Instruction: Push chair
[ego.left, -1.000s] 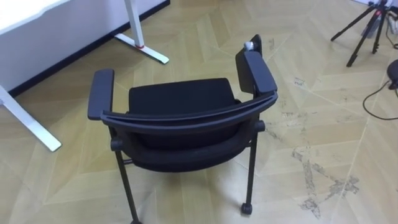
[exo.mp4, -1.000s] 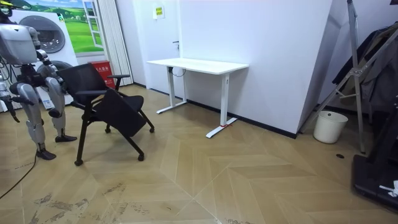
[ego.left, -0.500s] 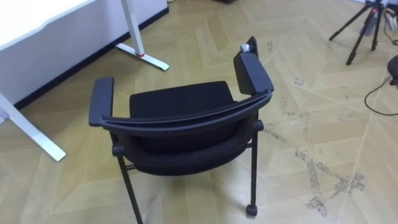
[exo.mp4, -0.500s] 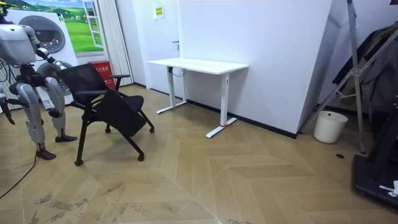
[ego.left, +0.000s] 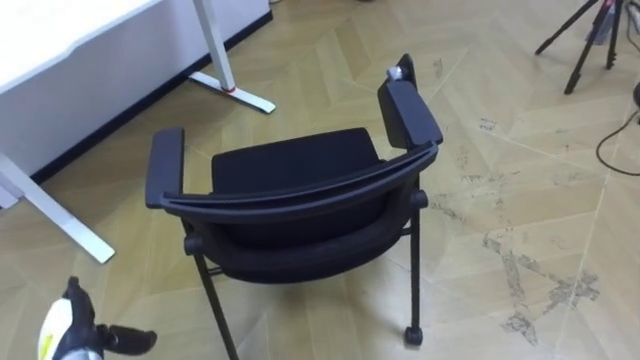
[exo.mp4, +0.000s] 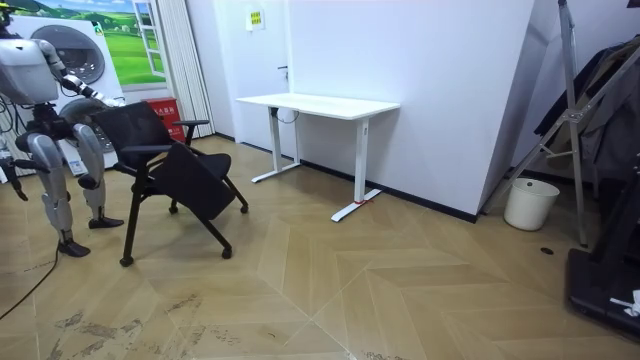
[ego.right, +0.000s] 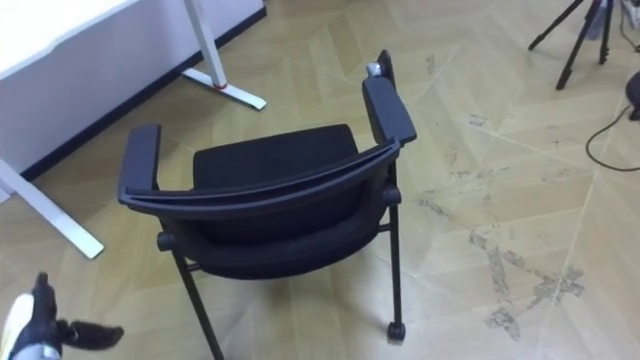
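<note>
Chair: the black armchair (ego.left: 290, 170) stands on castors on the wood floor, backrest toward the robot, near the white desk (ego.left: 70, 30) but not under it.
Left hand (ego.left: 72, 330): low, left of the chair, clear of it, fingers spread and empty.
Progress: by the look of it, no push is in contact; the reach and shove are left.

The two eye views look steeply down from close behind the chair (ego.left: 295, 165); the room view stands well off, sharing that chair and the white surface (exo.mp4: 320, 103).
</note>
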